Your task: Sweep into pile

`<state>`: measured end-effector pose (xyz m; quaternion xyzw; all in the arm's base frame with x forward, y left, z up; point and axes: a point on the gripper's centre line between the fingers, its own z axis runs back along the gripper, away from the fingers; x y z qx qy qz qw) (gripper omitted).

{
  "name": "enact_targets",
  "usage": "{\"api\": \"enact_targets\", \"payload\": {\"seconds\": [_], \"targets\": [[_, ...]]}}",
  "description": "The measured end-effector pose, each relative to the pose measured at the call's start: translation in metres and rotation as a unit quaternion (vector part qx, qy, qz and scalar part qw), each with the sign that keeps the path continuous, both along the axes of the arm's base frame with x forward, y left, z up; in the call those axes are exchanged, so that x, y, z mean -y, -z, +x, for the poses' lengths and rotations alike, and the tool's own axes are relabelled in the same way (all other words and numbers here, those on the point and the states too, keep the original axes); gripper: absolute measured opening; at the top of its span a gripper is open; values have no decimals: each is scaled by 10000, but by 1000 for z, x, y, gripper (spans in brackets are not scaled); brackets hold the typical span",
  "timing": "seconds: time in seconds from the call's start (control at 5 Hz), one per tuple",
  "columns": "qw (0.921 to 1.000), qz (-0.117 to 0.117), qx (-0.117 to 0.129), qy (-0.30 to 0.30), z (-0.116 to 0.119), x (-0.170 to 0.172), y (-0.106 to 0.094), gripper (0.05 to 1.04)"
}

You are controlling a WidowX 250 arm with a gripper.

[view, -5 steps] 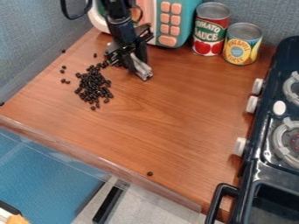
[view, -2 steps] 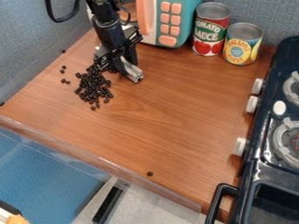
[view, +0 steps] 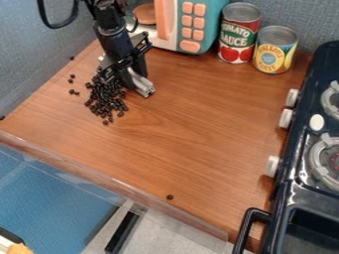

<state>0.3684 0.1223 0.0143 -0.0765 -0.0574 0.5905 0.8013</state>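
- Showed end effector (view: 132,83) at upper L of view, down at upper R side of main pile (view: 106,102) of small black beans, on wood counter (view: 198,124).
- Couldn't tell end effector state, spread or pressed together.
- Prob. called for gathering inward: low, slow, short strokes, just above wood, to avoid flicking beans.
- Best begun, by judgement, beyond stray beans (view: 72,76) at pile's L, then pushed R; not through middle.
- Prob. needed lift btwn strokes, to avoid dragging beans back out.
- Looked like separate pass for lone bean (view: 170,197) nr front edge (view: 109,174), well apart from pile; wanted push from edge side, twd pile.
- Risked losing beans over front edge w/ outward strokes.
- Had blue-gray wall (view: 39,54) along L; left little room behind strays.
- Offered most turning room btwn pile and stove (view: 298,193), w/ knobs (view: 286,118) jutting in at R.
- Had toy microwave (view: 215,25), red-labelled can (view: 240,34) and yellow-labelled can (view: 275,49) at back; needed avoiding on wide swings.
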Motion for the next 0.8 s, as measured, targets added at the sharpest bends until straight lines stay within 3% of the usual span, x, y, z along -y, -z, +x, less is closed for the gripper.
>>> {"api": "enact_targets", "payload": {"seconds": [0.8], "targets": [[9997, 169, -13, -199, -21, -20, 2, 368]]}}
